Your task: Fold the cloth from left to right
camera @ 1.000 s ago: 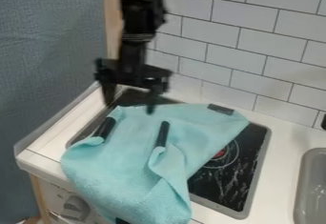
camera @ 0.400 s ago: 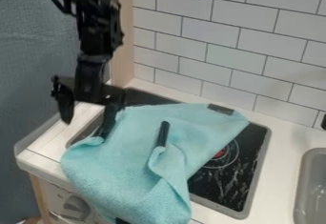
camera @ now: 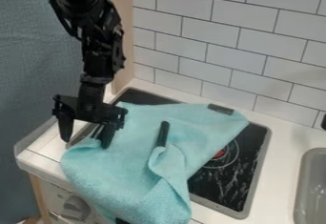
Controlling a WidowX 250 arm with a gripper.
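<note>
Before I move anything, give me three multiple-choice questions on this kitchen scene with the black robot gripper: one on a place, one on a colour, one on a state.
1. In the camera view, where is the grey sink basin relative to the black, flat stovetop?
A) left
B) right
C) on top of it

2. What colour is the soft fabric cloth draped over the stovetop?
A) turquoise
B) orange
C) white

3. What state is the black two-finger gripper in?
A) shut on the basin
B) shut on nothing
C) open

1: B, the basin lies past the stovetop's right edge.
2: A, the fabric shows light blue-green.
3: C, a wide gap separates its two fingers.
</note>
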